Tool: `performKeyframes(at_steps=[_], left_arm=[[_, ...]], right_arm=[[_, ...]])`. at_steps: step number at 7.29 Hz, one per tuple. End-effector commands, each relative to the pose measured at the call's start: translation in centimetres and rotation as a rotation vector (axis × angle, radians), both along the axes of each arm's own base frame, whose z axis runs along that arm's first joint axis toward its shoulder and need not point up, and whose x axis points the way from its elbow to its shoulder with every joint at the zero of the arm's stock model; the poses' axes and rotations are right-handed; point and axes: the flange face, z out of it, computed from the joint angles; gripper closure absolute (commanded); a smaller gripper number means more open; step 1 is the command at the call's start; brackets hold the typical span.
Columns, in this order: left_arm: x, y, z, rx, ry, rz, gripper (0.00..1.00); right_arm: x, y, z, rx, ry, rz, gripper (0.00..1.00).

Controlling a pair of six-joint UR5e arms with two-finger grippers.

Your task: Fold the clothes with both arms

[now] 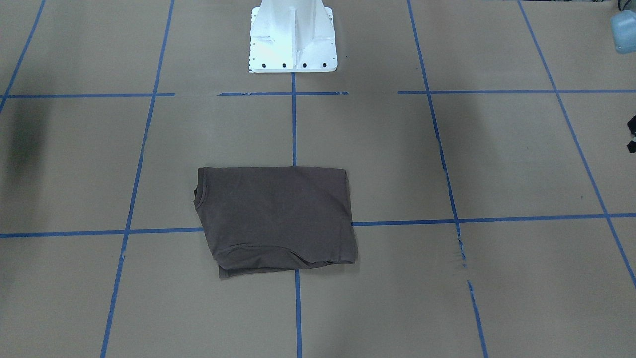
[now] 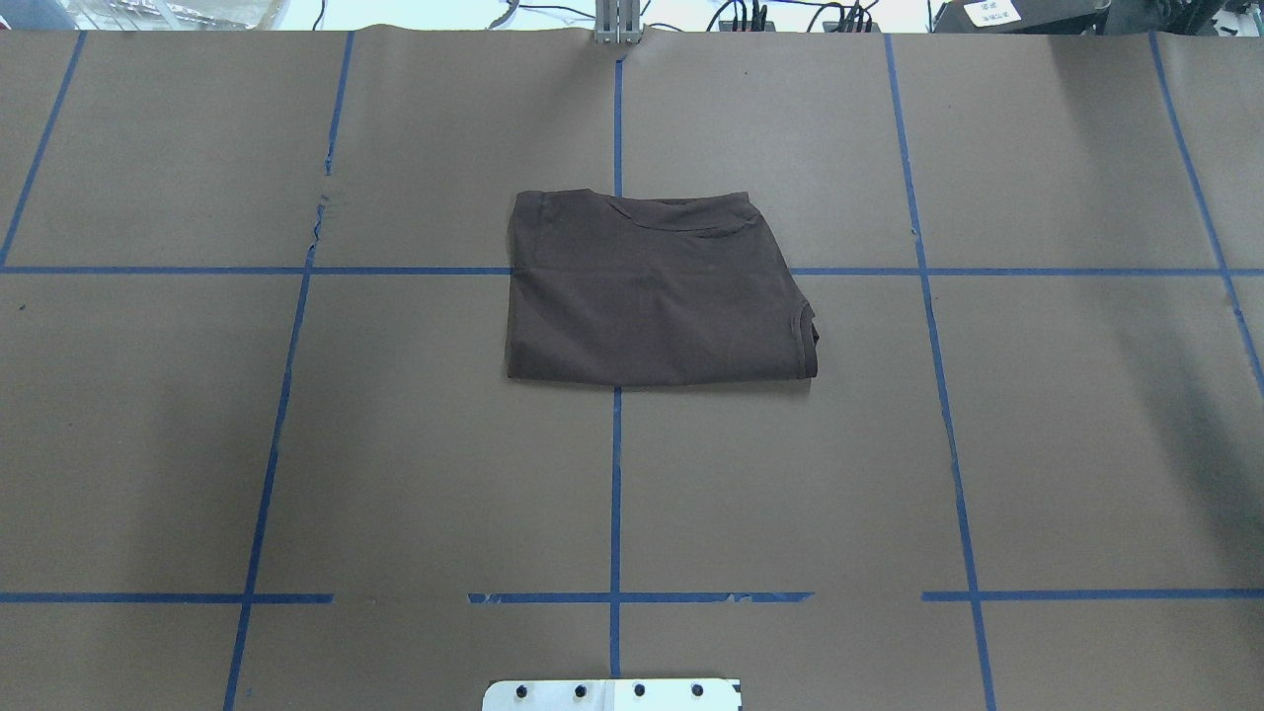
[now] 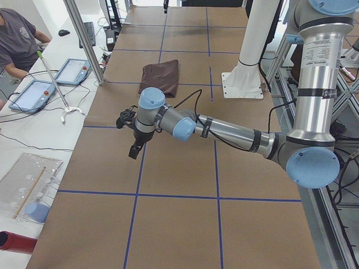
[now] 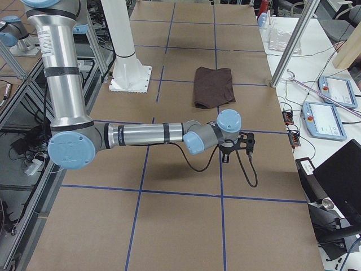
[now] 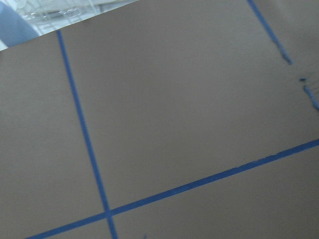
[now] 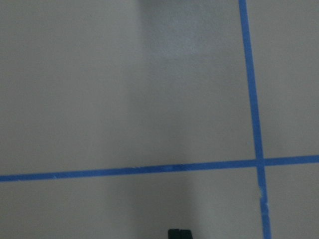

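Observation:
The dark brown-grey T-shirt lies folded into a flat rectangle at the table's middle, with its neck edge toward the robot's right. It also shows in both side views. No gripper touches it. My left gripper hangs over bare table far to the left, and I cannot tell whether it is open or shut. A black part of it pokes in at the front view's edge. My right gripper hangs over bare table far to the right. Its fingertips show together in the right wrist view.
The white bolted pedestal stands at the robot's side of the table. Blue tape lines grid the brown table cover. An operator, tablets, metal posts and a plastic tray line the far side bench.

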Motion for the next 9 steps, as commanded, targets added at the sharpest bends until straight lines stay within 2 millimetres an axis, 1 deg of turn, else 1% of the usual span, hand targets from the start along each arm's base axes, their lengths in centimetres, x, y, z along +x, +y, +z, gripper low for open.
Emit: performKeyframes(at_steps=[1, 2, 3, 5, 6, 7, 8, 9], left_arm=[[-3.3, 6.2, 6.0, -0.207, 0.13, 0.01, 0.0], [-3.1, 7.5, 6.9, -0.253, 0.144, -0.016, 0.0], [-3.1, 7.7, 6.8, -0.254, 0.142, -0.021, 0.0], [-3.0, 7.4, 6.1, -0.247, 0.152, -0.018, 0.0], [-3.0, 7.3, 5.4, -0.233, 0.152, -0.017, 0.0], [-2.9, 7.1, 5.7, -0.235, 0.147, -0.019, 0.0], [-2.9, 7.0, 5.2, -0.225, 0.141, -0.018, 0.0], [-2.8, 7.0, 5.6, -0.23, 0.14, -0.016, 0.0]], right_arm=[[3.7, 4.1, -1.4, -0.022, 0.06, -0.167, 0.81], [5.4, 5.4, -2.2, -0.047, 0.127, -0.19, 0.01], [5.5, 5.6, -2.7, -0.05, 0.128, -0.192, 0.0], [5.1, 5.1, -2.8, -0.063, 0.087, -0.181, 0.0], [5.0, 5.2, -2.9, -0.055, 0.077, -0.182, 0.0], [5.0, 5.4, -2.7, -0.058, 0.077, -0.181, 0.0], [5.0, 5.4, -2.9, -0.051, 0.076, -0.182, 0.0], [5.0, 5.4, -2.6, -0.057, 0.077, -0.182, 0.0]])
